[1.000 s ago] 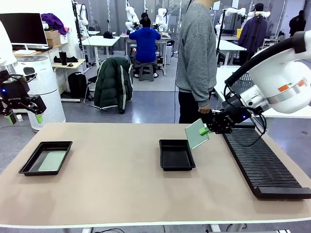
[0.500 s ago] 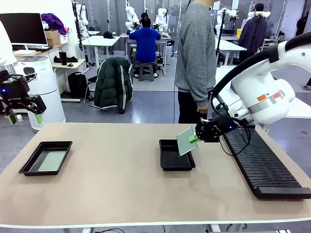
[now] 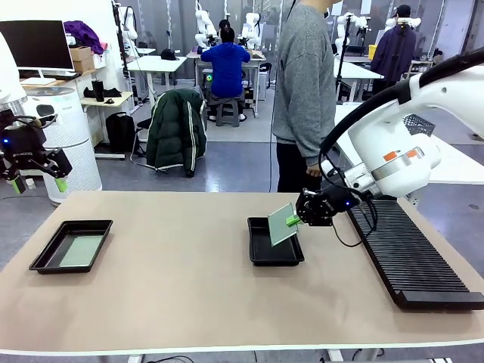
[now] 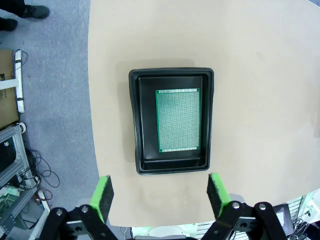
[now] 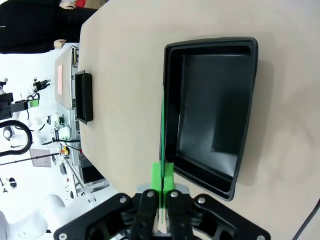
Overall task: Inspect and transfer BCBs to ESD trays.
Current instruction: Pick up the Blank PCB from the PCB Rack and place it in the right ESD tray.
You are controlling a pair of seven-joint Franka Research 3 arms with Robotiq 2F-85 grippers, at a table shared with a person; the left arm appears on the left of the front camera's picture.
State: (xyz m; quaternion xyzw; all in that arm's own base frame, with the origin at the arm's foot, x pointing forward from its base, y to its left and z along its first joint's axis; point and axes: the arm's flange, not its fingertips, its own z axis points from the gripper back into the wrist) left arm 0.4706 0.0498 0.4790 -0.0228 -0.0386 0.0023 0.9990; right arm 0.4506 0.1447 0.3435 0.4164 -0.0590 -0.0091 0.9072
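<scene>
The right gripper (image 3: 296,219) is squeezed shut on the edge of a green board (image 3: 282,224). It holds the board tilted, with one side up and the low edge just above the middle tray (image 3: 274,254). This black tray sits near the middle of the table (image 3: 174,295), a bit to the right, and its floor looks bare. In the right wrist view the board (image 5: 162,130) shows as a thin green line, because the camera looks along its edge, and it hangs over the rim of that tray (image 5: 210,45). I think holding it by one edge lets the board slide down flat into the tray without the fingers bumping the walls. The left gripper (image 3: 36,184) is up high at the far left, with its green fingers spread apart and nothing between them. It hangs above the left tray (image 3: 45,257), which has another green board (image 4: 178,120) lying flat inside, so that part looks done. A long black rack (image 3: 412,261) with slots lies on the right side of the table. A person in a grey top (image 3: 304,76) stands at the far side.
</scene>
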